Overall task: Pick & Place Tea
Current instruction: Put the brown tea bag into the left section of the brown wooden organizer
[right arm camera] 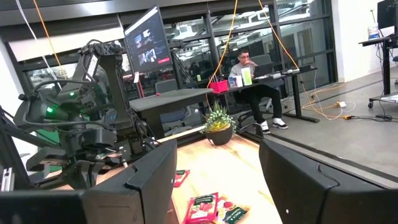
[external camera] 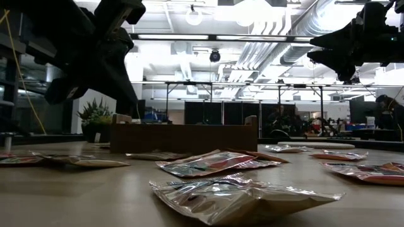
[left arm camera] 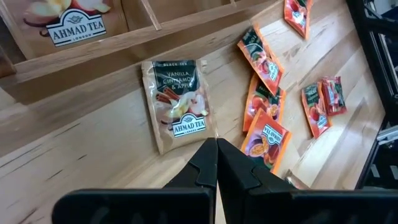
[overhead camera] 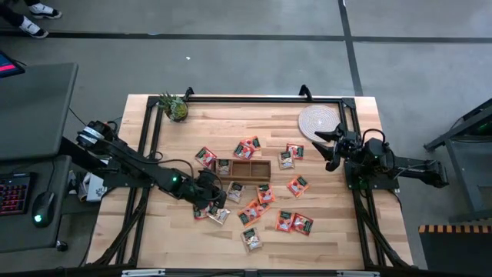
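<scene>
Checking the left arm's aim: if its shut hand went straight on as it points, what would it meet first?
Probably the beige vanilla tea sachet just ahead of the left hand, lying before the wooden box; depth is uncertain.

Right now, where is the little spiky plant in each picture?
High view: the plant sits near the top, left of the middle.
Low view: far back on the left, behind the dark arm.
Left wrist view: not in it.
Right wrist view: in the middle, in a dark pot.
Shared landmark: the wooden box; in the high and low views the plant is beyond its left end.
</scene>
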